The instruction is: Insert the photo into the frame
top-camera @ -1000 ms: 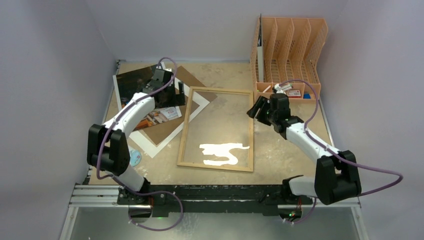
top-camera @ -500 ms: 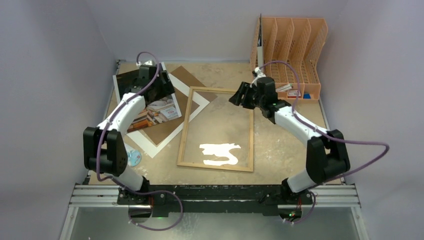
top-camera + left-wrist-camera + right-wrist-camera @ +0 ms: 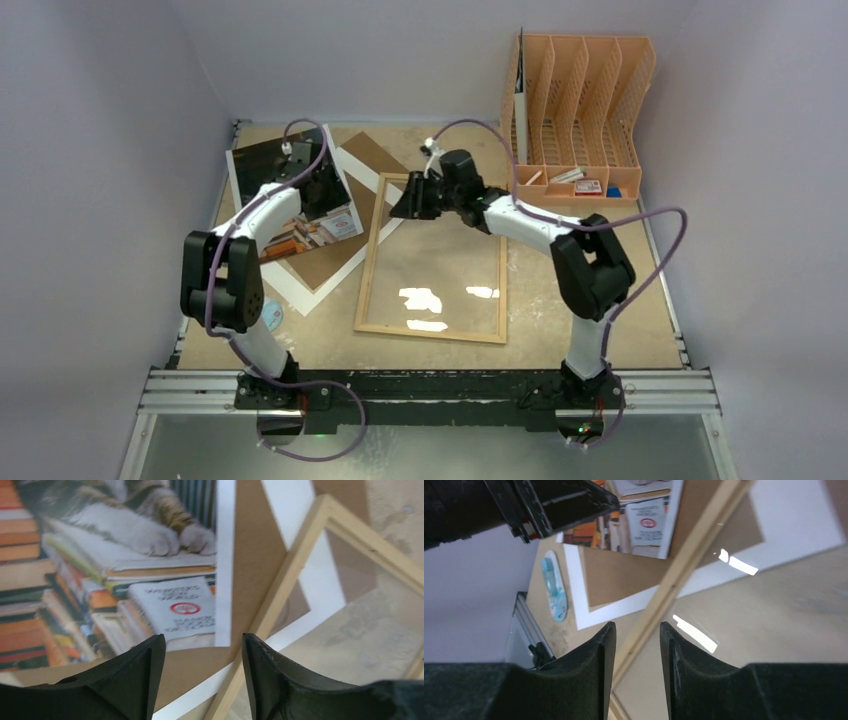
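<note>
Overhead, mottled tan tabletop (image 3: 330, 352) between pale lilac walls (image 3: 100, 150).

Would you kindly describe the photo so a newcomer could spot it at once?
On the table's left side, partly under the frame, lies a brown board. The photo rests on it: the only colour print, a cat's paws on stacked books.

overhead view faces down; both close wrist views share the frame (image 3: 274, 605).
</note>
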Motion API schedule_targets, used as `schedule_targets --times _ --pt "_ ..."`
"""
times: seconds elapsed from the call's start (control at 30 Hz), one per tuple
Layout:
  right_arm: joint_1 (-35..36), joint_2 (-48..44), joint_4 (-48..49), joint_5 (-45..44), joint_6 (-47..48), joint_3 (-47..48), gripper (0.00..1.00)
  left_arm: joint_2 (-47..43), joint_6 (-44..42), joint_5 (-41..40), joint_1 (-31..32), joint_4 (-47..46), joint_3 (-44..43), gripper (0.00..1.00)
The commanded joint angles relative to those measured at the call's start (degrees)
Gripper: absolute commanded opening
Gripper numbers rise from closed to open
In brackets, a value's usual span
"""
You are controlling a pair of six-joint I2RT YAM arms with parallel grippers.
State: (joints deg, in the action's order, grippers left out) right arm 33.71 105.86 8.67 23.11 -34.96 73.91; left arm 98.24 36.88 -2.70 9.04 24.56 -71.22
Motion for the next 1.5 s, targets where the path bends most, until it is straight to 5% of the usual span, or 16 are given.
schedule_targets --times 0.0,0.47,0.8,1.17,1.47 --pt "5.51 6.65 3.05 2.48 -9.41 7.77 0.4 -4.89 0.11 -6.24 -0.93 5.99 3.19 0.58" --pt "13.37 26.4 -8.0 -15.48 -18.06 30.08 0.41 -14.38 0.54 -1.99 -1.48 7.58 18.95 0.54" --pt "12.94 34.81 -15.49 -23.02 -12.76 44.37 0.43 -14.54 0.9 1.74 -1.49 3.96 21.46 0.53" --pt "10.59 34.29 -15.96 -23.31 -10.5 41.46 0.43 -11.94 -0.14 7.83 -1.52 -0.76 22.71 0.51" --pt "11.57 27.7 -12.47 -14.96 -3.07 34.52 0.43 -12.35 3.2 -8.55 -1.95 8.75 21.74 0.6"
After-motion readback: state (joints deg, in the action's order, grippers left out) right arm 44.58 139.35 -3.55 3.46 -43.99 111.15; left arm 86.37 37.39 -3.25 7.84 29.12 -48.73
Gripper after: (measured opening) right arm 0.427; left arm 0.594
